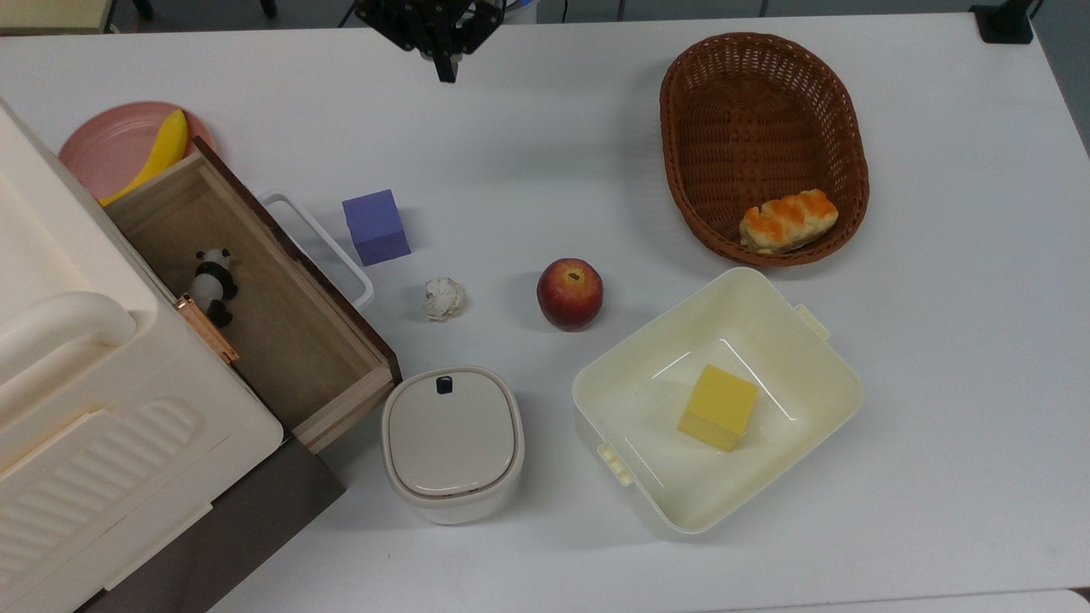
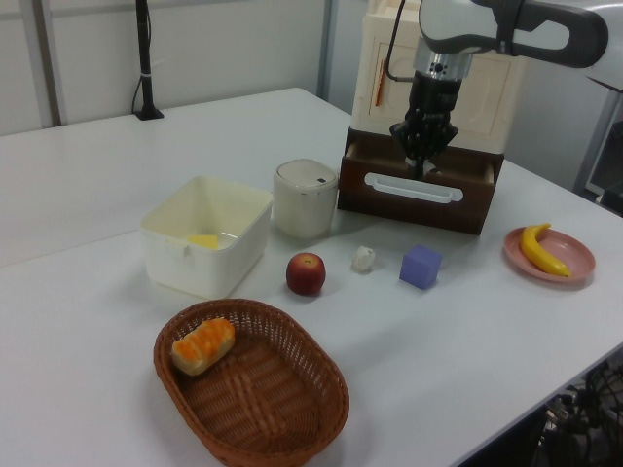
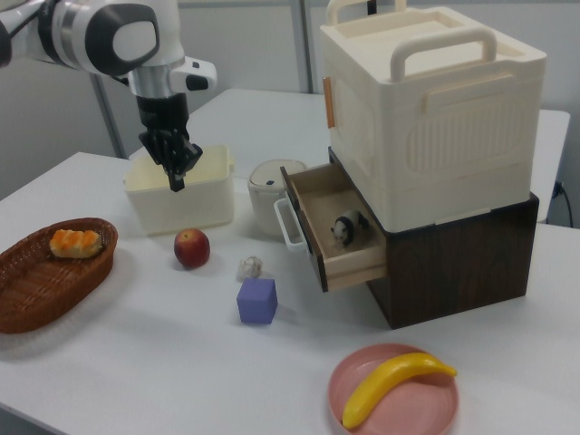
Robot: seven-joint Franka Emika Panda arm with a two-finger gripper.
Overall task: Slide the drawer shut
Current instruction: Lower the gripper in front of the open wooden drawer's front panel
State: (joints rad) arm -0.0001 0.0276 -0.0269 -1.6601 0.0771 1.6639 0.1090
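The drawer (image 1: 255,298) stands pulled well out of the dark base of the cabinet (image 3: 435,136), at the top view's left, with a toy panda (image 1: 211,285) lying inside it. Its dark front panel carries a white loop handle (image 1: 319,247) that faces the open table (image 1: 545,128). The gripper (image 3: 175,168) is held high above the table, well apart from the drawer, and its fingers are seen drawn together to a narrow point with nothing between them. In the right view it hangs toward the right view's left of the handle, above the cream tub (image 3: 177,195); in the top view it sits at the upper edge. The drawer's travel runs square to its front panel, back into the cabinet, diagonally toward the top view's lower left. The coming move is judged to call for the gripper being lowered to the table side of the front panel and then pressed along that line. A purple cube (image 1: 375,226) lies just beside the handle and could be knocked on the way in.
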